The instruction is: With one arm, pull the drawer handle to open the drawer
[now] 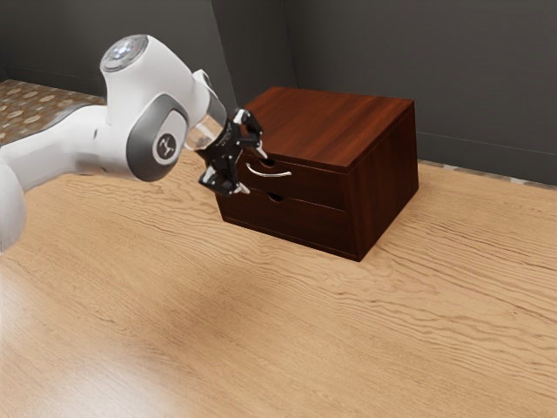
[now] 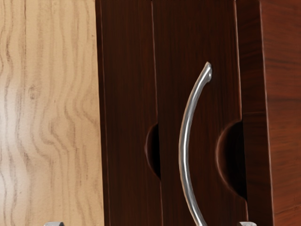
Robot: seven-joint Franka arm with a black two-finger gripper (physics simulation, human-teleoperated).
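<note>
We are working over a broad wooden surface [image 1: 261, 331], with the white arm [image 1: 78, 148] reaching in from the exterior view's left toward a dark wooden cabinet [image 1: 335, 122] that is sitting flat on it. The upper drawer [image 1: 318, 185] is lying flush with the cabinet front, above the lower drawer [image 1: 291, 218], so we are judging it not yet opened. Its handle [image 1: 268, 172] is a thin, bowed metal bar running lengthwise across the drawer front, level with the surface, its curve bulging outward away from the wood. We are expecting the bar to be stiff and smooth, likely slippery under the pads, and the drawer to be sliding straight out with some drag. A hold around the middle of the bow, where it is standing furthest off the front, is looking safest. The end effector [image 1: 244, 165] is hovering released at the handle's end toward the exterior view's left, its fingers spreading above and below the bar and apparently not touching it.
</note>
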